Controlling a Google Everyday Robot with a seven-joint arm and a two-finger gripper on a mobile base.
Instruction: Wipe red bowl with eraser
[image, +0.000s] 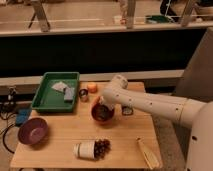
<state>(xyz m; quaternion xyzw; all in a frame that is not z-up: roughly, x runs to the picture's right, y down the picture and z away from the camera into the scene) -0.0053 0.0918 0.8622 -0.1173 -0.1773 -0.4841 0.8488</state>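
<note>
I am seeing the arm reaching in from the right, with the gripper dipping into the red bowl at the middle of the wooden table. I cannot tell the pincer's state, nor see the eraser. The green tray with grey blocks is sitting far left, the purple bowl near left.
</note>
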